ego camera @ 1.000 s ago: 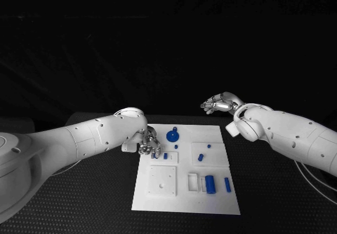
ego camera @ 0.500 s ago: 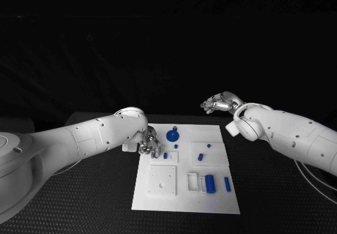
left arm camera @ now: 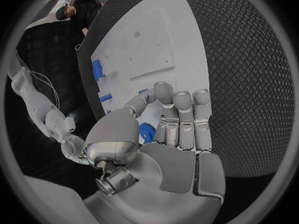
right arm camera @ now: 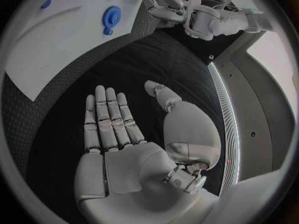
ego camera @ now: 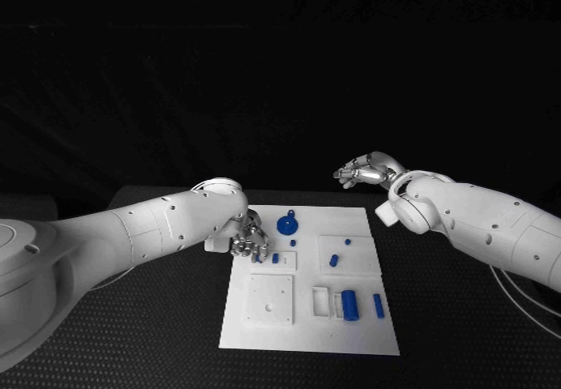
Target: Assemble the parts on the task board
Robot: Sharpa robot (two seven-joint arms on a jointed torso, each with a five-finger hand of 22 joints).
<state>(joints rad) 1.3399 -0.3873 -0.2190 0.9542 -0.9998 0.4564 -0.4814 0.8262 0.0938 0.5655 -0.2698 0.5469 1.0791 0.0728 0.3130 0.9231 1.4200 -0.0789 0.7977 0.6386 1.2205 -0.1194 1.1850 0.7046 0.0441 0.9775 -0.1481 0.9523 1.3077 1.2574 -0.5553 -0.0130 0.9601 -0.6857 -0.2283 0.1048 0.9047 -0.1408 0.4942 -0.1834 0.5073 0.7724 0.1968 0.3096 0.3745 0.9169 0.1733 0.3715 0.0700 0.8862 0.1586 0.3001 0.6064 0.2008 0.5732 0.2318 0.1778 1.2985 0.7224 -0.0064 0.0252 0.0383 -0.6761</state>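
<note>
The white task board [ego camera: 311, 324] lies in the middle of the table. My left hand [ego camera: 245, 238] is low over the board's left edge, fingers curled together, and it pinches a small blue part [left arm camera: 147, 132] between thumb and fingers. Just beside it a short blue peg [ego camera: 275, 258] stands in a small oblong plate. A blue disc with a stem [ego camera: 288, 224] lies at the board's far end. My right hand [ego camera: 367, 172] hangs raised behind the board's far right corner, palm flat and holding nothing [right arm camera: 112, 129].
A large blue cylinder [ego camera: 349, 305] and a slim blue bar [ego camera: 378, 305] lie at the board's near right, next to a white block [ego camera: 320, 301]. A white square plate [ego camera: 270, 300] sits at near left. Another blue peg [ego camera: 335, 261] is mid-right. Black table [ego camera: 140, 332] surrounds the board.
</note>
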